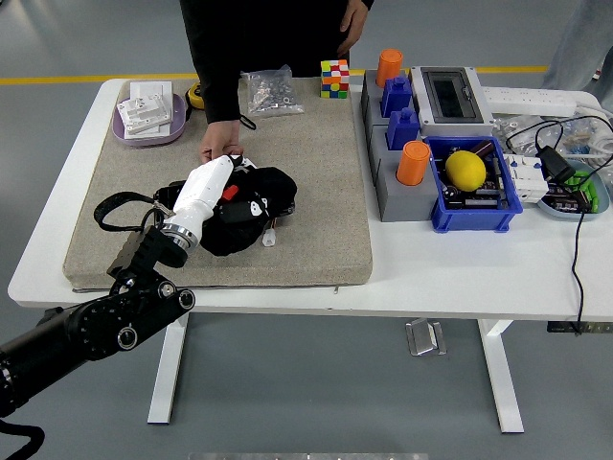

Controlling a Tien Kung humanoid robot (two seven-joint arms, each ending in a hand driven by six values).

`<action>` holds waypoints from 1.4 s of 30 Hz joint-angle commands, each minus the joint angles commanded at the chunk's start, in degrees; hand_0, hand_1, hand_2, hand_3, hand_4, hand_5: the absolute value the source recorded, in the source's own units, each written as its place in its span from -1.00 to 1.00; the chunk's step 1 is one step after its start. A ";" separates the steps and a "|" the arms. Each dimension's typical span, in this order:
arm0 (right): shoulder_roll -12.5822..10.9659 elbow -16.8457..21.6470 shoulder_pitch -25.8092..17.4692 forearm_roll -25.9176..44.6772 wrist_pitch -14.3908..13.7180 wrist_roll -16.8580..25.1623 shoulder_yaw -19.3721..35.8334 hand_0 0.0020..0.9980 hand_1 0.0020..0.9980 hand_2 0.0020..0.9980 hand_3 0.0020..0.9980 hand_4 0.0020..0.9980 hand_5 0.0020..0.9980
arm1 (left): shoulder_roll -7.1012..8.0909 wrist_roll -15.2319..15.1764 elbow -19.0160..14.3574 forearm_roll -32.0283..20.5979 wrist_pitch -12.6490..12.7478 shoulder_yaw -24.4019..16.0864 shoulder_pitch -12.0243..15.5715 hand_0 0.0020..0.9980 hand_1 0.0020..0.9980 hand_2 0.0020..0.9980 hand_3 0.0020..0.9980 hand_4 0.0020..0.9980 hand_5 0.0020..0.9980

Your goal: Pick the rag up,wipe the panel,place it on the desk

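Black rag [251, 213] sits bunched on the dark panel [284, 195], on the grey mat [316, 172] of the bench [450, 264] — the left robot hand [213, 192] presses into it, fingers buried in the cloth, so its grip is unclear. A person's hand [220, 146] steadies the panel's far edge; a harder stroke could likely slide the panel or drag its wire [271, 230].
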 joint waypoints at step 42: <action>0.59 0.00 -1.01 -1.21 -0.03 0.22 2.22 0.43 0.32 0.38 0.18 0.91 0.16 | 2.03 0.75 2.90 2.58 1.99 -4.58 2.47 -0.55 -0.65 -0.03 -0.14 -0.51 -1.00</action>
